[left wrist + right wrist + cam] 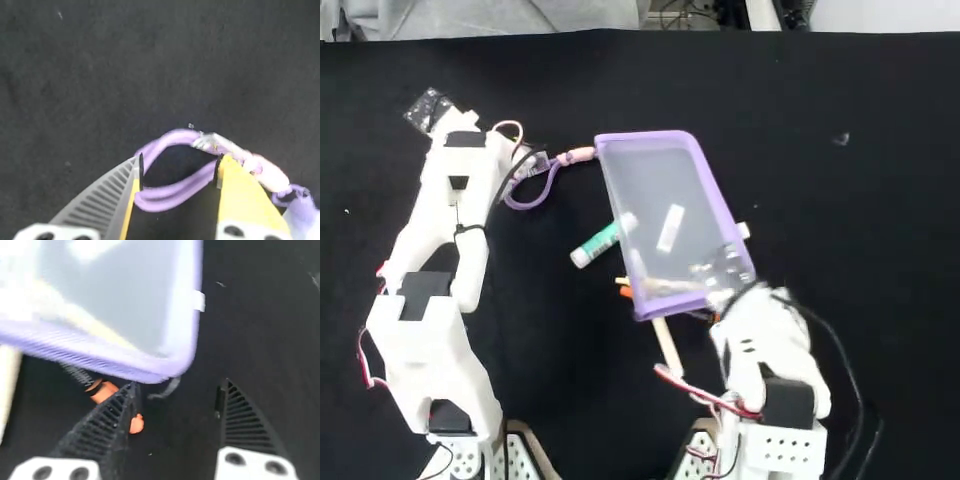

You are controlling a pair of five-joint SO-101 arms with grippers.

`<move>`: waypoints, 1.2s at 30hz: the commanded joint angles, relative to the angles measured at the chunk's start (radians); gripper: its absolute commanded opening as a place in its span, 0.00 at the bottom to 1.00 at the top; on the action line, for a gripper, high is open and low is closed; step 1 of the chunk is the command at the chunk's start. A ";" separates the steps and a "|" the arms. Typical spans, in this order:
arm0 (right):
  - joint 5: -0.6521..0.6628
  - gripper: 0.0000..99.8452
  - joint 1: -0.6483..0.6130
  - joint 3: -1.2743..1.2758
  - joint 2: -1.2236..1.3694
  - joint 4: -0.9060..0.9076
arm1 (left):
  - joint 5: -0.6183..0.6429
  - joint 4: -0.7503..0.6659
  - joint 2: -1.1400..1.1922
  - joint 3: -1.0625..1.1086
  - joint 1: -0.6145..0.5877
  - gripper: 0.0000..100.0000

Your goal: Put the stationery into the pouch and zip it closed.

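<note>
Black tabletop (880,200) is taken up at its middle by the purple-edged pouch (660,200), laid flat, with a glue stick (595,243) and a wooden stick (667,342) protruding past its edges. The left gripper (178,161) is spread, with the pouch's strap (165,192) looped between its jaws. The right gripper (178,386) is also spread — set at the pouch's near corner, nothing pinched. Should the strap be tugged, the unpinned pouch could be dragged and the protruding pieces shed — or the zip fouled on them.

The left arm (440,260) lies stretched out alongside the pouch (655,190); the left gripper (178,162) sits just off the pouch's far corner, jaws parted; the right gripper (178,387) hangs at the pouch's near corner, jaws spread wide.
</note>
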 commanded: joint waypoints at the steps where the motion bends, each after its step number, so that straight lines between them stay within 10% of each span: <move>1: 0.081 0.25 -0.112 -0.053 -0.085 0.028 | 0.006 -0.032 -0.011 -0.013 -0.038 0.25; 11: 0.080 0.25 -0.405 0.047 -0.088 -0.035 | 0.006 -0.117 -0.009 -0.012 -0.134 0.25; 36: -0.026 0.18 -0.379 0.122 -0.088 -0.288 | 0.006 -0.288 -0.014 0.096 -0.165 0.25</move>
